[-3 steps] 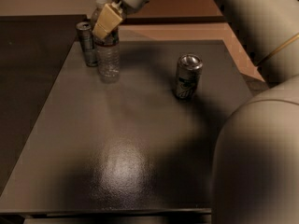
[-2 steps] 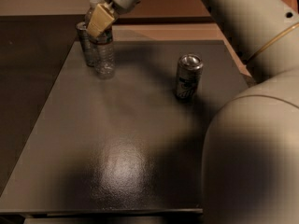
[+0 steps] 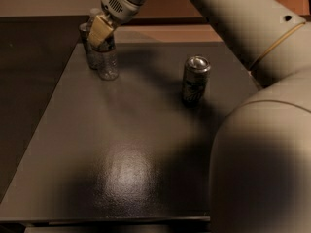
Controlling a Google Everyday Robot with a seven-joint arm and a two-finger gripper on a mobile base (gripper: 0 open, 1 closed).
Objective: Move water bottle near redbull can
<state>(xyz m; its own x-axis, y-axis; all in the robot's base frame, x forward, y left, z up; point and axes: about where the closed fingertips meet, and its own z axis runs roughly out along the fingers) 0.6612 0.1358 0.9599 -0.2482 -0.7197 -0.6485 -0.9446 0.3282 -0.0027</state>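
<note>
The arm (image 3: 252,144) fills the near side and reaches across the dark bench (image 3: 121,144) to its far corner. There the end effector (image 3: 99,30) sits at the top of the bottle (image 3: 109,62). Whether it is clamped on the bottle or loose, I cannot tell.

The bottle stands upright directly below the end effector, and its base looks to be on the bench. The wider can (image 3: 196,80) stands well apart, off to the side nearer the arm. The redbull can (image 3: 84,41) is just behind the bottle, so close that they may touch.

The move looks nearly done. A good finish would be to let go gently and rise straight up without sideways drift, since both the tall bottle and the slim can would tip easily.

No brand or writing can be read on any label.
</note>
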